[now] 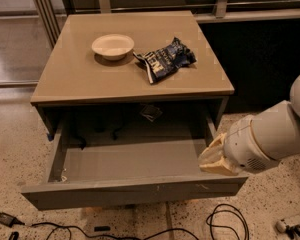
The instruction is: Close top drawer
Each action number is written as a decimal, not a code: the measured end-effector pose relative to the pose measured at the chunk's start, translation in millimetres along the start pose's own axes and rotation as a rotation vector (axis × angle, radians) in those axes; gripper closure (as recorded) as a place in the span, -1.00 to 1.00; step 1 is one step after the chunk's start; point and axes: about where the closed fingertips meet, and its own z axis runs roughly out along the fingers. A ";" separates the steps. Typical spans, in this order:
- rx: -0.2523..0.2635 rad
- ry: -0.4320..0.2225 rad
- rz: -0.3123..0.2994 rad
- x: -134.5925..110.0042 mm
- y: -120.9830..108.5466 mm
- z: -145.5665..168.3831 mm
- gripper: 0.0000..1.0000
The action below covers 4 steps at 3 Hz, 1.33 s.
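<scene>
Closing not yet begun: top drawer (135, 191) stands wide open

Nearest the camera, below the pincer (216, 159), dark cables (225, 223) loop over the speckled floor. Just above them runs the drawer's plain grey front board. It stretches leftward from the pincer, and the drawer is pulled far out of the cabinet with its grey inside in full view. Judging from that, none of the task is done and the whole push inward is left.

The pincer sits at the drawer's right front corner, over the right side wall just behind the front board. It looks to be touching or almost touching that wall, but contact cannot be settled. The pincer is together, and it appears to carry nothing. Its white arm (270, 139) runs off to the right.

Beyond the pincer, up and to the left, a small dark scrap (151, 112) lies at the back of the drawer cavity. Farther off, on the cabinet top (85, 81), lie a blue snack bag (165, 59) and, left of it, a pale bowl (113, 46).
</scene>
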 end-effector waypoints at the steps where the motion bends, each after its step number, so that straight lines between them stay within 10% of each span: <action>1: 0.001 0.001 0.002 1.1 0.3 1.9 1.00; 4: -0.073 -0.082 0.103 -1.0 28.1 98.5 1.00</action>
